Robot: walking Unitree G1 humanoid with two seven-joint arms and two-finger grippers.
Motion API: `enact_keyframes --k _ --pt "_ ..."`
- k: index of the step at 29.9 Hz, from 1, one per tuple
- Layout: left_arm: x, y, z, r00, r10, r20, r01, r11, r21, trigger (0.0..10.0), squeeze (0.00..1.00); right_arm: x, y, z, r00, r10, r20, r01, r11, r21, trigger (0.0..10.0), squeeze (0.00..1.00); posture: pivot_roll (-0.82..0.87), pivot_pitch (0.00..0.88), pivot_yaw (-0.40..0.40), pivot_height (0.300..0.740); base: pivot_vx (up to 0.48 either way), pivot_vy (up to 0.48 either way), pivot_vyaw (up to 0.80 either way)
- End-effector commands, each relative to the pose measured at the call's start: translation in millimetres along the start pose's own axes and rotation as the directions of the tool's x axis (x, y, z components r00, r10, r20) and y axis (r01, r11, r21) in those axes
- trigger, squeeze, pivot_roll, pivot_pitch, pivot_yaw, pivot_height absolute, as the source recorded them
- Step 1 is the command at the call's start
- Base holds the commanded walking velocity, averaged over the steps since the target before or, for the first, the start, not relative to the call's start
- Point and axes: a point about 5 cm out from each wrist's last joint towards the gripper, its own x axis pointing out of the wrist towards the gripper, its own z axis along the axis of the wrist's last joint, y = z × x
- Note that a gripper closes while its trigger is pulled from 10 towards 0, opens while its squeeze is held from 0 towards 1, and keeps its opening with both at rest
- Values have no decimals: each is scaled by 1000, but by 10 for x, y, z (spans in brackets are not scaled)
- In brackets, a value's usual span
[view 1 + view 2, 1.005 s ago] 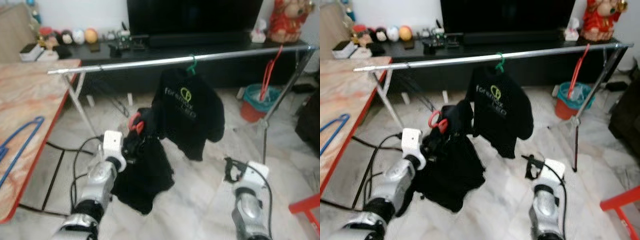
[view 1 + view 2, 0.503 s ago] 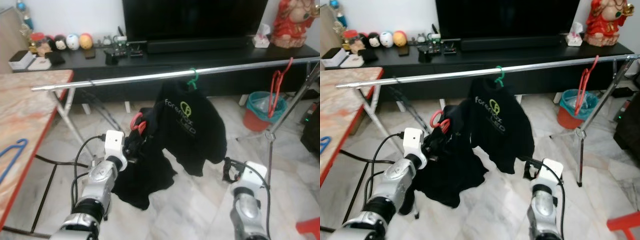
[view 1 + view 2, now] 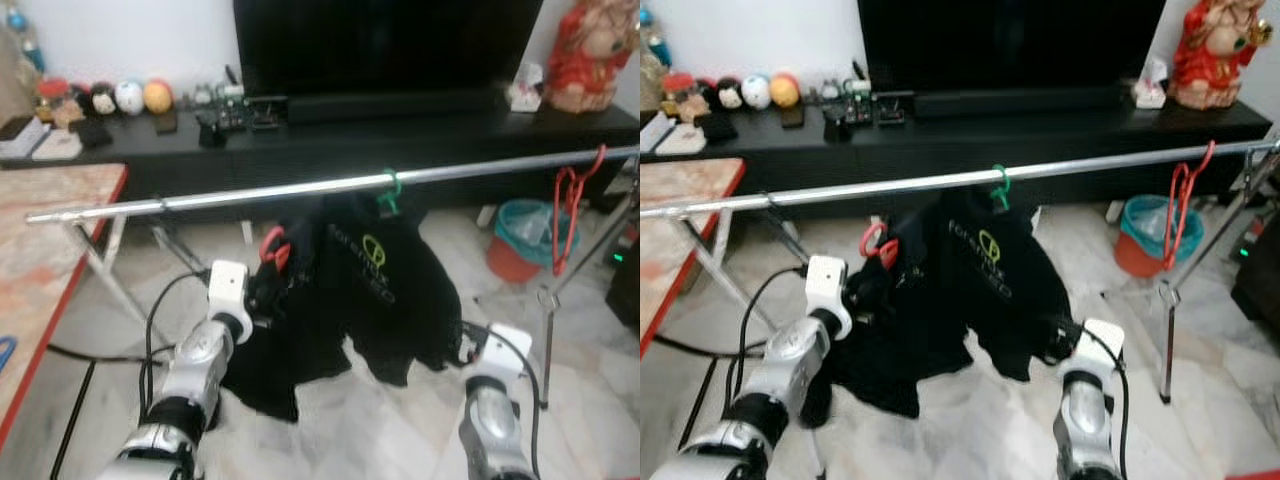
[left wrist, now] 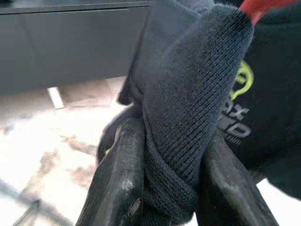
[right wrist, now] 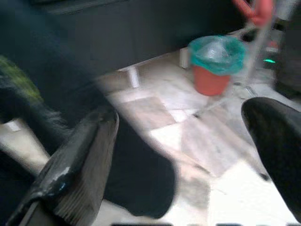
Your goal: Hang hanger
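Item 1, your left end effector (image 4: 162, 188): fingers (image 4: 120, 183) clamped on a fold of a dark knit garment (image 3: 290, 340), held up just below the rail. The red hanger (image 3: 274, 247) carrying that garment pokes out just above this end effector, its hook beneath the rail and not on it.

Item 2, silver clothes rail (image 3: 250, 192): runs crosswise above both end effectors.

Item 3, black printed shirt (image 3: 385, 290): hangs from the rail on a green hanger (image 3: 388, 190), between your 2 end effectors, its hem beside the right one.

Item 4, your right end effector (image 5: 183, 155): fingers spread wide, holding nothing, low over the marble floor (image 3: 970, 430).

Item 5, another red hanger (image 3: 570, 215): on the rail's far end, beyond the right end effector, near a teal-lined bin (image 3: 520, 235).
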Motion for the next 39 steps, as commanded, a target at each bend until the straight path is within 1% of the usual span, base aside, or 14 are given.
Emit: enact_keyframes --k 1,4,8,11,13,15,19,21,25,29,30,32,38,39 --pt "36 87 123 999 35 20 -36 999 37 10000 0 14 65 41 1000 12 15 -12 1000 12 10000 0 -44 0 1 740 398 0 0" --pt "39 92 125 999 46 18 -47 998 39 10000 0 14 63 41 1000 12 15 -12 1000 11 10000 0 -44 0 0 740 396 0 0" --pt "71 100 158 996 90 10 -91 994 54 10000 0 17 61 45 1000 15 17 -15 1000 9 10000 0 -44 0 -4 740 308 0 0" --pt "101 106 170 989 145 -8 -145 989 3 10000 0 14 72 58 1000 17 26 -18 1000 9 10000 0 -44 0 -6 740 0 0 0" --pt "106 111 174 987 157 -13 -157 988 -1 10000 0 15 72 60 999 19 27 -19 1000 6 10000 0 -45 0 -7 740 0 0 0" --pt "114 116 185 985 170 -14 -170 985 -26 10000 0 17 68 59 999 19 25 -20 1000 8 10000 0 -45 2 -9 740 0 0 0" --pt "126 131 215 981 192 -9 -192 981 -28 10000 0 14 77 64 999 23 30 -23 1000 5 10000 0 -45 2 -9 740 0 0 0" --pt "149 143 244 975 221 -18 -222 974 -44 10000 0 17 75 58 999 22 25 -22 1000 6 10000 0 -46 3 -12 740 0 0 0" --pt "175 146 287 969 247 -18 -248 968 -50 10000 0 17 75 58 999 24 26 -24 1000 6 10000 0 -43 3 -14 740 0 0 0" --pt "218 139 337 960 280 -28 -281 956 -77 10000 0 14 77 60 999 26 28 -26 1000 7 10000 0 -45 3 -16 740 0 0 0" --pt "236 131 345 954 295 -44 -298 949 -105 10000 0 13 77 60 999 27 29 -27 1000 8 10000 0 -48 2 -14 740 0 0 0" --pt "257 125 368 950 309 -54 -313 942 -116 10000 0 12 74 64 999 26 33 -27 1000 8 10000 0 -50 0 -14 740 0 0 0" --pt "303 110 412 943 322 -80 -330 938 -108 10000 0 14 73 67 999 24 35 -24 1000 10 10000 0 -50 0 -13 740 0 0 0" --pt "310 118 417 937 337 -94 -346 933 -99 10000 0 14 81 67 999 25 34 -25 1000 11 10000 0 -52 0 -11 740 0 0 0"
